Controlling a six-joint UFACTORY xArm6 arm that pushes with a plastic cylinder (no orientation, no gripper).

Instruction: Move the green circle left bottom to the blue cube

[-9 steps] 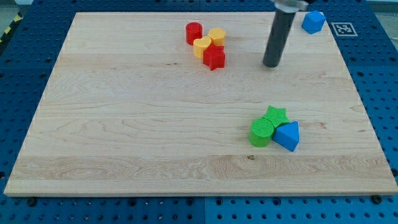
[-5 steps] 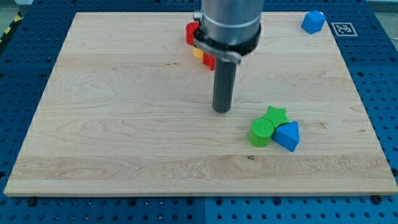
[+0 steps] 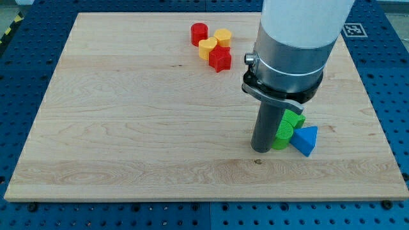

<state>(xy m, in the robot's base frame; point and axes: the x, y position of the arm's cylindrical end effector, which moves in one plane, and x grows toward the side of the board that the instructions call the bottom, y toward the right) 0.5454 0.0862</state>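
Now that my tip (image 3: 260, 149) has swung down from the table's (image 3: 128, 115) top to touch the green circle's (image 3: 282, 134) left side, you see it pinned against the blue triangle (image 3: 307, 140). No fingers here, just the rod.

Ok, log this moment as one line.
tip: touching green circle, on its left | green star: partly hidden behind arm | blue triangle: right of circle

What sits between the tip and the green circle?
Nothing: in the camera view my tip stands right against the green circle's left side, no gap visible.
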